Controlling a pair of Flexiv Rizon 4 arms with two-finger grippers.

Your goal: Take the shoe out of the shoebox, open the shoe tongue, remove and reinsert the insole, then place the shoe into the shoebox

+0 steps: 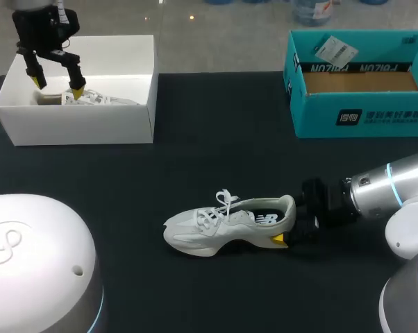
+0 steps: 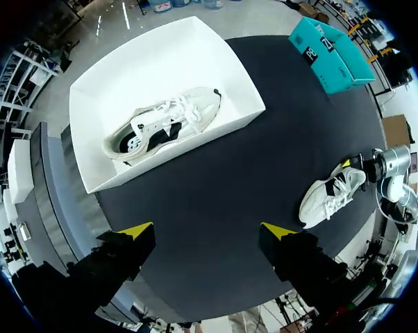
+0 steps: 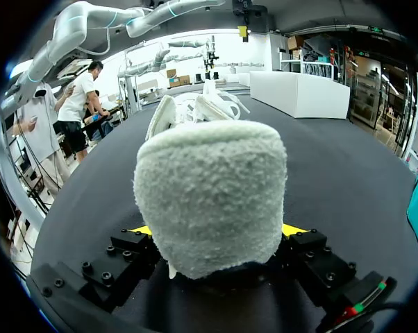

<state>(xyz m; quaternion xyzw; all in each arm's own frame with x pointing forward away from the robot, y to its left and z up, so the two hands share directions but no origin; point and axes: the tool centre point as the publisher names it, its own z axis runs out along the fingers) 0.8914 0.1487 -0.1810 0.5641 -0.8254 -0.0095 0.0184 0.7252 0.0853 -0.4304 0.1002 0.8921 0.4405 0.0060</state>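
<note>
The bench carries a white shoebox in the upper left of the head view and a teal box in the upper right, well apart from each other. A white laced shoe lies on its sole at the lower centre of the head view, toe toward the frame's left and heel toward the right. The right end effector enters from the right edge and is clenched on the heel of this shoe. In the right wrist view, the fleecy heel collar fills the space between the fingers, with a yellow fingertip showing at each side of it, and the right end effector grips it from both sides. A second shoe lies inside the white shoebox. The left end effector hangs over the shoebox's left half with its fingers released and apart, holding nothing. In the left wrist view, the left end effector is spread wide, with the white shoebox and the second shoe ahead of it, and the gripped shoe and teal box off to one side.
</note>
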